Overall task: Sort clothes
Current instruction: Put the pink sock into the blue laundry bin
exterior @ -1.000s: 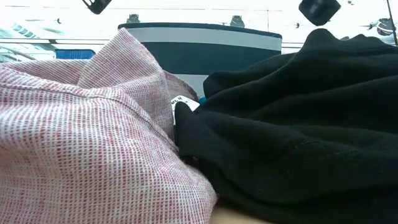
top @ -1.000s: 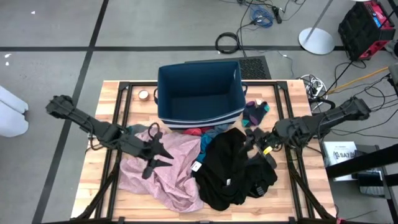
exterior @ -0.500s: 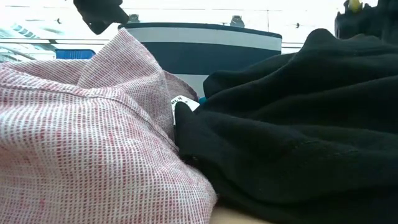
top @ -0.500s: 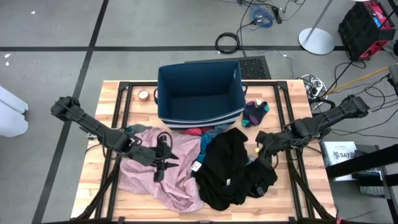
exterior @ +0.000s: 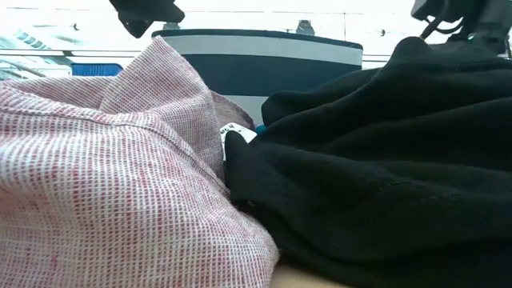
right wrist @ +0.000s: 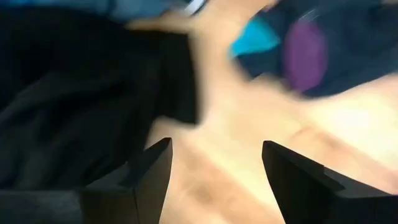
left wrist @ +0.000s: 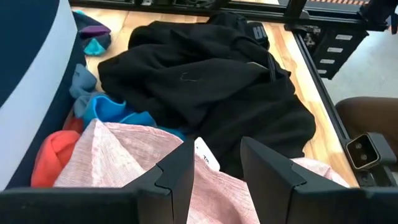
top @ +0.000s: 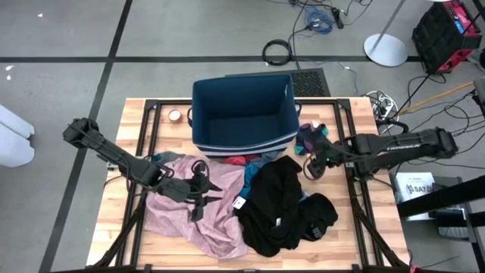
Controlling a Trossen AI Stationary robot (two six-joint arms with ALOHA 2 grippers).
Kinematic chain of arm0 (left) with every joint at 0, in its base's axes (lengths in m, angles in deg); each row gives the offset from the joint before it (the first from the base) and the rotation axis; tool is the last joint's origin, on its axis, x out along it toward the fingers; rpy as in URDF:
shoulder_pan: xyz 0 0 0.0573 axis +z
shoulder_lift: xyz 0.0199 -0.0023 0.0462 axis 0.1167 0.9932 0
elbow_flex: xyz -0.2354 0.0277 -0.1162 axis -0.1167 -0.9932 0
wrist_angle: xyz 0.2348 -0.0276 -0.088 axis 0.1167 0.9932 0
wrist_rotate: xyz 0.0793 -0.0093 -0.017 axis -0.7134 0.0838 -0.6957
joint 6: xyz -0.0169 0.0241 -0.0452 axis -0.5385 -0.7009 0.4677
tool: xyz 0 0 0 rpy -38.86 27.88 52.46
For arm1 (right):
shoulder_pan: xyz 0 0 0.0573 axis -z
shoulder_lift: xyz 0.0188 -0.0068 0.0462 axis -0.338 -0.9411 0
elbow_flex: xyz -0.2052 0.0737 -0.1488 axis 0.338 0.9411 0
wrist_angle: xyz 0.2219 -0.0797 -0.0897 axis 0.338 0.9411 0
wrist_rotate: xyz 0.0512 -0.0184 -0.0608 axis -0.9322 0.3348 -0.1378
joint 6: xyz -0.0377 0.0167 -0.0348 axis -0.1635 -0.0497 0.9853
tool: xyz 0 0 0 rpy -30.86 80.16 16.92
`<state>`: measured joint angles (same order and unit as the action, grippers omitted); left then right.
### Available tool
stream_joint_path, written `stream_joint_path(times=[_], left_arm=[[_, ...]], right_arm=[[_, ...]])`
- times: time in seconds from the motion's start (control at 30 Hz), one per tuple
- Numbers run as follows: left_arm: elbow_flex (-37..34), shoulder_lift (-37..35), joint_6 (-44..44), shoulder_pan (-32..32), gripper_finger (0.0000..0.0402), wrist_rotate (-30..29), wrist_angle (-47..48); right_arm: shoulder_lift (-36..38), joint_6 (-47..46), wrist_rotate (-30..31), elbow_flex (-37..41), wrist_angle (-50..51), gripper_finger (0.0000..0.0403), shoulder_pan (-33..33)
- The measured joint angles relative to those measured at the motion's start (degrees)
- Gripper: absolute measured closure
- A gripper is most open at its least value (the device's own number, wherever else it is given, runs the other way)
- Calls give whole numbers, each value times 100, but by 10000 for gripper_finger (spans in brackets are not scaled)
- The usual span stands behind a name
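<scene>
Barely begun: my left tool [top: 203, 189] gapes over the pink garment [top: 198, 211], right tool [top: 312, 161] released beside the socks [top: 311, 136]; bin [top: 242, 114] looks empty.

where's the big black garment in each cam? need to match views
High view: the black garment lies at centre-right of the table, right of the pink garment.
Low view: it fills the right side.
Left wrist view: upper centre, beyond the pink one.
Right wrist view: dark blurred mass on the left, probably it.
Shared landmark: the white tag where pink meets black, in all but the right wrist view.
</scene>
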<state>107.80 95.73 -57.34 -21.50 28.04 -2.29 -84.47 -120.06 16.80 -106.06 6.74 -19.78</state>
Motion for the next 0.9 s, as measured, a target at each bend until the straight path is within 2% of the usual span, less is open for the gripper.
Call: stream_joint_path(times=[0.13, 0.23, 0.33, 0.53, 0.67, 0.9], left_arm=[[0, 0, 100, -2, 261, -1, -7], [0, 0, 106, 0, 261, -1, -9], [-2, 0, 102, 3, 261, -26, -41], [-2, 0, 109, -30, 261, -17, -103], [-2, 0, 104, -81, 261, 9, -101], [-2, 0, 145, -81, 261, 85, -85]], right_arm=[[-26, 61, 718, 0, 247, 165, 456], [-125, 283, 861, 2, 176, 165, 870], [-341, 665, 857, 2, -179, 165, 1250], [-813, 1211, 799, 2, -213, 165, 1724], [-1134, 1589, 411, 4, -486, 165, 2006], [-1698, 2167, 76, 4, -704, 165, 2430]])
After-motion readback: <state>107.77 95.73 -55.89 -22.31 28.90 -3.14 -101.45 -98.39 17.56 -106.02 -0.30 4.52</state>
